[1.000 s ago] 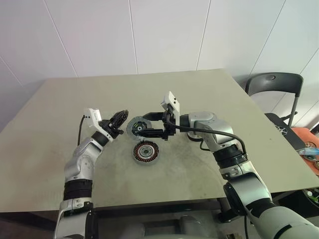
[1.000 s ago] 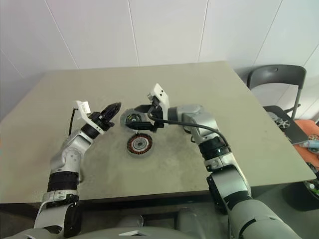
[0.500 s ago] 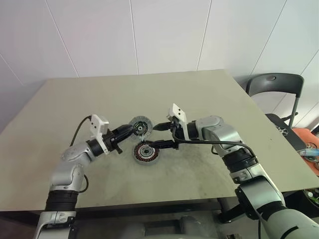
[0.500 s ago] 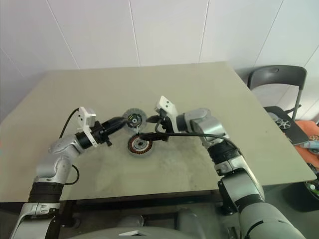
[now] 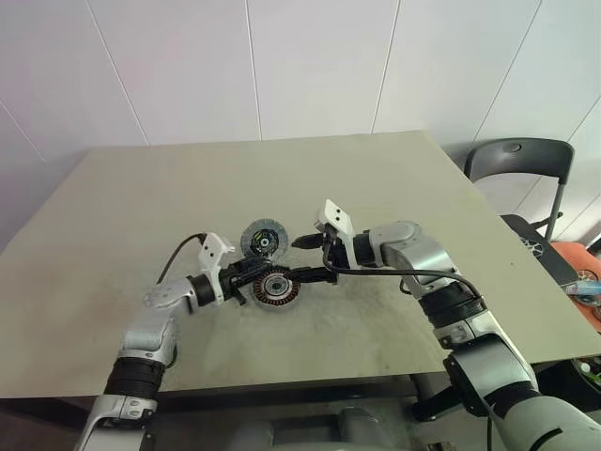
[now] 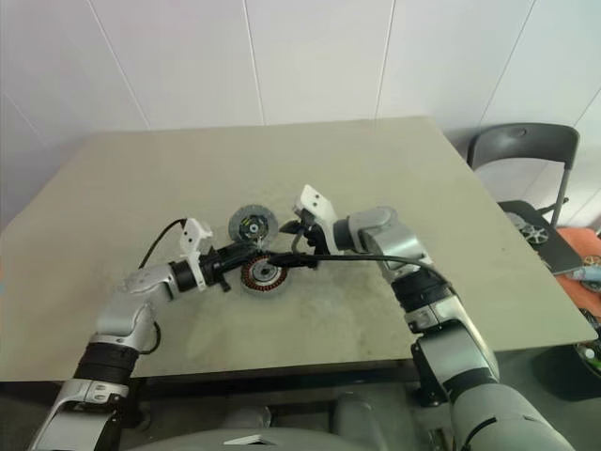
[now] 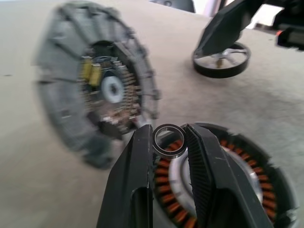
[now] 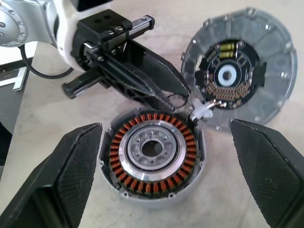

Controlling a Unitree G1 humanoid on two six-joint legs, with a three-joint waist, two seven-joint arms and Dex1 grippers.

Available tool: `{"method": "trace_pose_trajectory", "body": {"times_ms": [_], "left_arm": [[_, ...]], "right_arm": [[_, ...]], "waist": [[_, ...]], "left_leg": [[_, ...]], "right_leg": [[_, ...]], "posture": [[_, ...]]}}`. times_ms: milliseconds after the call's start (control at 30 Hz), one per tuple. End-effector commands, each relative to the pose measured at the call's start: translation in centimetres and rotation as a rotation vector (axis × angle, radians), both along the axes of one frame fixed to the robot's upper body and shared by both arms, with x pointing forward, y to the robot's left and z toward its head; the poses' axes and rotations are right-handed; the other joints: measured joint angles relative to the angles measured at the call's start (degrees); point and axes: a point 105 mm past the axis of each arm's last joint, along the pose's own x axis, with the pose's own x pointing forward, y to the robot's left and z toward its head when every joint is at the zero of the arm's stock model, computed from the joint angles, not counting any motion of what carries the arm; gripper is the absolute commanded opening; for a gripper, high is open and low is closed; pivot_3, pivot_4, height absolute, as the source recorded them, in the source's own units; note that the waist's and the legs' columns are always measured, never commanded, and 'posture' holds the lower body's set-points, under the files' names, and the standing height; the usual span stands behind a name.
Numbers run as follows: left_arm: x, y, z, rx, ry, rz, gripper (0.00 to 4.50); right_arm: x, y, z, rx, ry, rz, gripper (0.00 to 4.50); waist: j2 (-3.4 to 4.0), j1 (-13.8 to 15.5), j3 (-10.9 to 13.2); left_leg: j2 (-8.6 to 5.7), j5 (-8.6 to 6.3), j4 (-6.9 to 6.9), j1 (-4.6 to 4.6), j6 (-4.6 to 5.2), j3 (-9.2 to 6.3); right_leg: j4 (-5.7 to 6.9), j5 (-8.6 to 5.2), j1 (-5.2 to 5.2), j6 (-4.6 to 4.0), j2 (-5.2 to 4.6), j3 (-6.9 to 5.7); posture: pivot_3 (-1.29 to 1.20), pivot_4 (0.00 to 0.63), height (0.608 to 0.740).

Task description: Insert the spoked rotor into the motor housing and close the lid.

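Observation:
The motor housing (image 5: 275, 287), a dark cup ringed with copper windings, sits on the table, open side up. Just beyond it lies the lid (image 5: 263, 239), a ribbed grey disc with its circuit-board face showing. My left gripper (image 7: 168, 138) is shut on a tiny thin ring (image 8: 176, 100), held low over the housing's (image 8: 152, 152) rim on the lid side. My right gripper (image 5: 306, 259) reaches in from the right, open wide, one finger over the housing's right rim, the other just right of the lid. The spoked rotor (image 7: 221, 59) lies on the table behind a right finger.
The beige table (image 5: 423, 188) has bare room all round the parts. A small white connector (image 8: 202, 109) hangs between lid and housing. A dark chair (image 5: 521, 160) and an orange thing (image 5: 577, 272) stand off the table's right side.
My left gripper has dropped and swung right, from left of the lid to the housing's rim. My right gripper has sunk a little and drawn back right, off the lid.

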Motion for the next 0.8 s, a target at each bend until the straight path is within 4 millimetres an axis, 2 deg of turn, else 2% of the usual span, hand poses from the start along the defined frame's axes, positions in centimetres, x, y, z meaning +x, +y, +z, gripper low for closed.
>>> {"method": "trace_pose_trajectory", "body": {"times_ms": [33,433,800], "left_arm": [[0.1,-0.5,1.1,0.009,-0.031,-0.038,0.67],[-0.5,-1.4,-0.8,0.068,0.052,-0.094,0.67],[-0.6,-1.1,-1.6,0.102,0.070,-0.091,0.67]], "right_arm": [[0.3,0.0,0.5,-0.015,-0.045,-0.010,4.50],[0.3,-0.3,0.5,-0.007,-0.048,-0.027,4.50],[0.2,-0.1,0.6,0.003,-0.051,-0.027,4.50]], "waist": [[0.00,-0.1,0.0],[0.00,-0.1,0.0],[0.00,-0.1,0.0]], "left_leg": [[0.00,0.00,0.00,0.01,0.00,0.00],[0.01,0.00,0.00,0.01,0.00,0.00],[0.00,0.00,0.01,0.03,0.00,0.01]], "right_leg": [[0.01,0.00,0.00,0.00,0.01,0.00],[0.01,-0.02,0.01,0.03,0.01,0.00],[0.01,-0.04,0.02,0.06,0.01,0.00]], "posture": [[0.00,0.000,0.740],[0.00,0.000,0.740],[0.00,0.000,0.740]]}}
